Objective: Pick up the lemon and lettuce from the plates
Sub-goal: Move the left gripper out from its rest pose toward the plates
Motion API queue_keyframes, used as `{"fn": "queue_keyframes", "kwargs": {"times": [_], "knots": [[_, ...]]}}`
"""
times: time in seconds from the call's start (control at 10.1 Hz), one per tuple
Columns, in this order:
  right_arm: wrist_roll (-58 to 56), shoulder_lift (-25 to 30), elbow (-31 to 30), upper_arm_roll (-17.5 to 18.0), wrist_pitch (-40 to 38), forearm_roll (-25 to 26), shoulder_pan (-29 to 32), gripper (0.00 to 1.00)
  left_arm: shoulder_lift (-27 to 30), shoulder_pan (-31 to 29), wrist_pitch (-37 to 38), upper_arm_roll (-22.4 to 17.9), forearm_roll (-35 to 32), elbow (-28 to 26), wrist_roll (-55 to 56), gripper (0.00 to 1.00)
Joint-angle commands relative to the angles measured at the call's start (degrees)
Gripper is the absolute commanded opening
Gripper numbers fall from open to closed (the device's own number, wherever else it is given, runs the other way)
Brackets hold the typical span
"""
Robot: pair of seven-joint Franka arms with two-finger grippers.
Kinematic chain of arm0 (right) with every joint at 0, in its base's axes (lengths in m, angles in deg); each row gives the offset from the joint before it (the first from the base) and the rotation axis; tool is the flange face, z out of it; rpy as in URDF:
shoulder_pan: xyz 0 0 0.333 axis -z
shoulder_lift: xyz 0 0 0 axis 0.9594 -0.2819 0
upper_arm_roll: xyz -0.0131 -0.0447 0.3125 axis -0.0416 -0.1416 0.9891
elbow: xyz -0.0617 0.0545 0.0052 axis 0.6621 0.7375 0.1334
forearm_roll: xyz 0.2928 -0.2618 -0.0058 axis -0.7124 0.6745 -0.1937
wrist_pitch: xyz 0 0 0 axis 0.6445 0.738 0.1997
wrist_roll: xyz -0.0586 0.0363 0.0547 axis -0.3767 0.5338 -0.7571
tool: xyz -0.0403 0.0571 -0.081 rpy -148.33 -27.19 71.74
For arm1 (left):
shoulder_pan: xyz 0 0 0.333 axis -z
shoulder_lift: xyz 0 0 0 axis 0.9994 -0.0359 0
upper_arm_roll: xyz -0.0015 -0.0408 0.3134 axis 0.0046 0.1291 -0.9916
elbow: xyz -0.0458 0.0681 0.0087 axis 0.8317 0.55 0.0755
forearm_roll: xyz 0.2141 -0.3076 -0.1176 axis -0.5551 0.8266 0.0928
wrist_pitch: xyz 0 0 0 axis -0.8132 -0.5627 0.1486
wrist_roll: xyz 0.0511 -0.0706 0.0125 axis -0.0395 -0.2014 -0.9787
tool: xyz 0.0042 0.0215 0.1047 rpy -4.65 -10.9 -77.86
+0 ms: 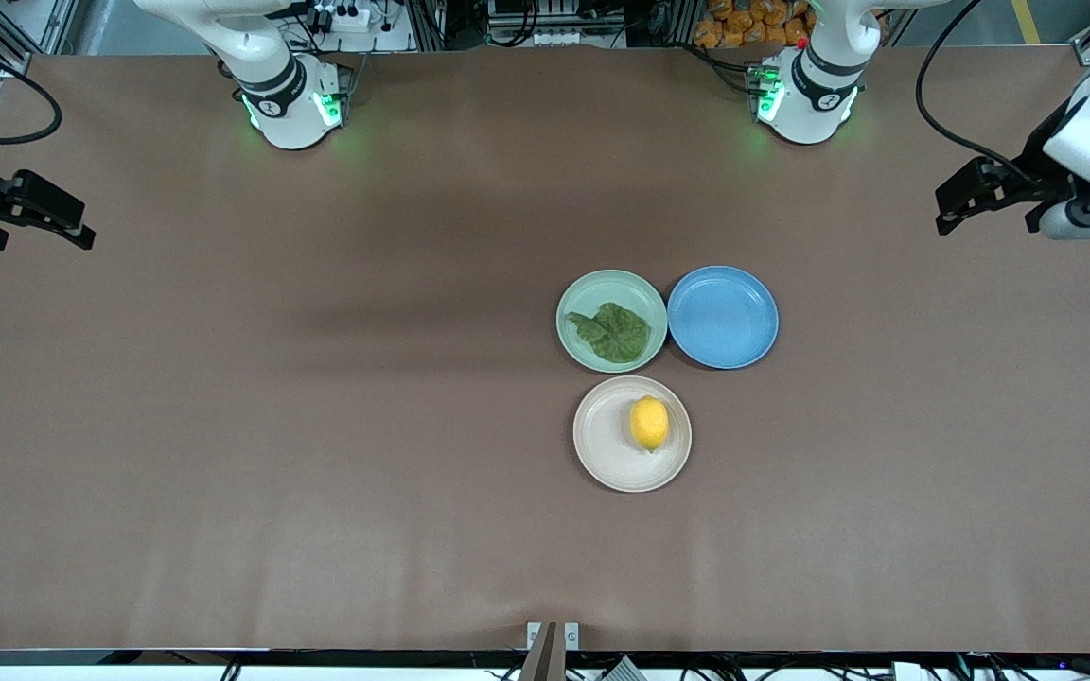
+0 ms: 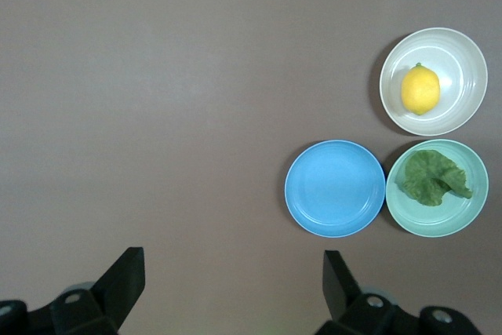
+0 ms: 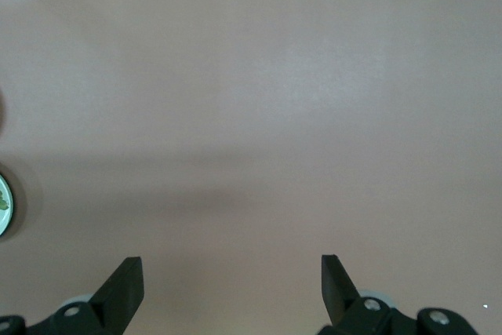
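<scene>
The lemon [image 1: 649, 423] lies on the beige-cream plate [image 1: 602, 454] near the middle of the table. The lettuce [image 1: 613, 331] lies on the mint green plate [image 1: 586, 295], which is farther from the front camera and touches the beige one. The left wrist view shows the lemon [image 2: 420, 89], the beige plate [image 2: 464, 52], the lettuce [image 2: 433, 176] and the mint plate [image 2: 431, 225]. My left gripper [image 1: 942, 210] is open and empty in the air at the left arm's end of the table; in its wrist view it is [image 2: 233, 260]. My right gripper [image 1: 83, 227] is open and empty at the right arm's end; in its wrist view it is [image 3: 231, 264].
An empty blue plate [image 1: 723, 317] sits beside the mint plate toward the left arm's end, and shows in the left wrist view [image 2: 336, 187]. A sliver of the mint plate [image 3: 3, 205] shows at the edge of the right wrist view. The brown tabletop [image 1: 318, 426] is bare elsewhere.
</scene>
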Motion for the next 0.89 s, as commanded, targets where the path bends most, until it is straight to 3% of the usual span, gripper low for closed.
{"fn": "queue_keyframes", "kwargs": {"times": [0.0, 0.79], "knots": [[-0.6, 0.0, 0.4, -0.2, -0.4, -0.2, 0.9, 1.00, -2.2, 0.2, 0.9, -0.1, 1.5, 1.9, -0.9, 1.00], [0.1, 0.6, 0.4, -0.9, -0.8, -0.5, 2.2, 1.00, -10.4, 1.2, -11.3, -0.1, 7.0, 2.2, 3.2, 1.00]]}}
